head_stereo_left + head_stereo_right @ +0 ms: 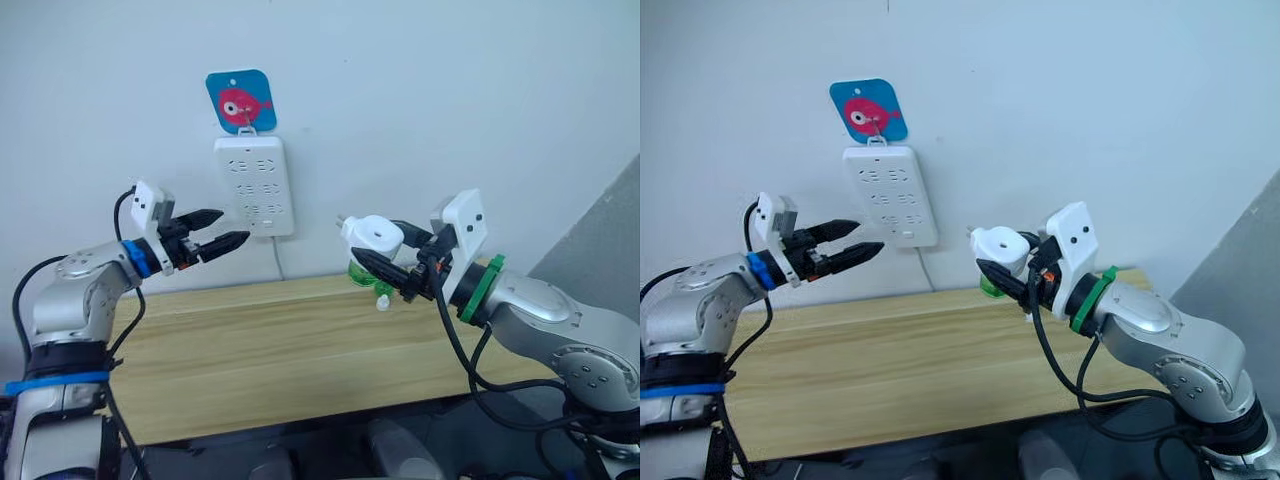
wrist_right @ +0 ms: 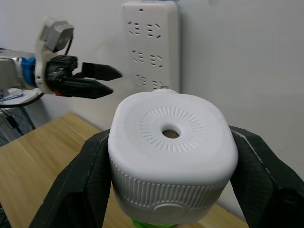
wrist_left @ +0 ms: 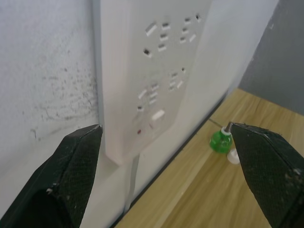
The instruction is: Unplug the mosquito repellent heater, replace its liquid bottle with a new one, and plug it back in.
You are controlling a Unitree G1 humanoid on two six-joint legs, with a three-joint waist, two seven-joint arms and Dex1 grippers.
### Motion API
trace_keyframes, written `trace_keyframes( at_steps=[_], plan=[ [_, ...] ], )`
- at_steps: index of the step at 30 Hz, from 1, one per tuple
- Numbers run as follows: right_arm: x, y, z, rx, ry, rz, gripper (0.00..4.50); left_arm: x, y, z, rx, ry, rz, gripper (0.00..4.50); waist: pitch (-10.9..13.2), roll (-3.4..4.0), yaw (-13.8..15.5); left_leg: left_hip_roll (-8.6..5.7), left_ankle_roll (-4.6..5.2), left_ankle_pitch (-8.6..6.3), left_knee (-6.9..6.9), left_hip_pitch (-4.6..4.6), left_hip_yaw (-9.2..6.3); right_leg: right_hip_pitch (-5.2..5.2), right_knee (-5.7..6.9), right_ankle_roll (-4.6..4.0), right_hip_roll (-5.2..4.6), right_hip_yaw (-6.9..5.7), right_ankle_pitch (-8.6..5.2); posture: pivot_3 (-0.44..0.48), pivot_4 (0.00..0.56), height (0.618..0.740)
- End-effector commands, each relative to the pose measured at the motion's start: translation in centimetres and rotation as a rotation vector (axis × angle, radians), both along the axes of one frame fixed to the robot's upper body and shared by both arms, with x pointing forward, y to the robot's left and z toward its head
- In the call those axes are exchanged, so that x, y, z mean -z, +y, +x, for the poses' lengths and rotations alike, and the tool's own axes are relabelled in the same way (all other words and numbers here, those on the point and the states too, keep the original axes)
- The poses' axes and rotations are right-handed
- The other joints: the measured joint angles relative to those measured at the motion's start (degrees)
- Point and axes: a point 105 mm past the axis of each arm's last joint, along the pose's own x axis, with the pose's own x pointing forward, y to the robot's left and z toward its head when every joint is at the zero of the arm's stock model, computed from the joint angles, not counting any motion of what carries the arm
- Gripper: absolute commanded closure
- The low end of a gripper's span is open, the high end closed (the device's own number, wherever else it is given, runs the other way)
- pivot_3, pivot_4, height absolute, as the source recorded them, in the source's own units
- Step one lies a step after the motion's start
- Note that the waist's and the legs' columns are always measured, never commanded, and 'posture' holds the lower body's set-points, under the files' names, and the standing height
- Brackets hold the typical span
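Right gripper [image 1: 392,262] clamped on heater [image 1: 372,236], held above table [image 1: 280,340], unplugged from strip [image 1: 255,185]. Left gripper [image 1: 226,228] spread, empty, near strip.

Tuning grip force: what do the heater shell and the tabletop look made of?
Mosquito repellent heater, held in the right tool: looks like matte white moulded plastic, with fine ribbing around its side and vent. Table: pale wood or wood-look laminate, with visible plank grain.

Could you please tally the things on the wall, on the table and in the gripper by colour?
White: 3 (power strip, mosquito repellent heater, small cap)
Green: 2 (bottles)
Blue: 1 (fish card)
Total: 6
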Motion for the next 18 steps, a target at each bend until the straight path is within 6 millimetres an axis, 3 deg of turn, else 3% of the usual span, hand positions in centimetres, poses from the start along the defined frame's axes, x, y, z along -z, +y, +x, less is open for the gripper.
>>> trace_keyframes(
  at_steps=[1,18],
  plan=[
    [-0.9,0.2,-0.8,-0.018,-0.054,0.004,1.45,-1.0,-0.5,0.7,0.024,-0.029,0.007,0.0,0.0,0.0,0.0,0.0,0.0,0.0,0.0,-0.01,0.0,0.0,-0.01,0.0,-0.01,0.01,0.0,-0.232,0.083,0.74],
    [-0.1,0.5,-1.4,-0.031,-0.03,0.0,1.45,-2.1,-2.4,2.4,0.136,-0.025,0.016,0.0,0.0,-0.03,-0.2,-0.01,0.0,0.0,0.01,-0.02,-0.02,0.0,0.01,-0.01,-0.01,-0.02,0.01,-0.258,0.098,0.74]
  ],
)
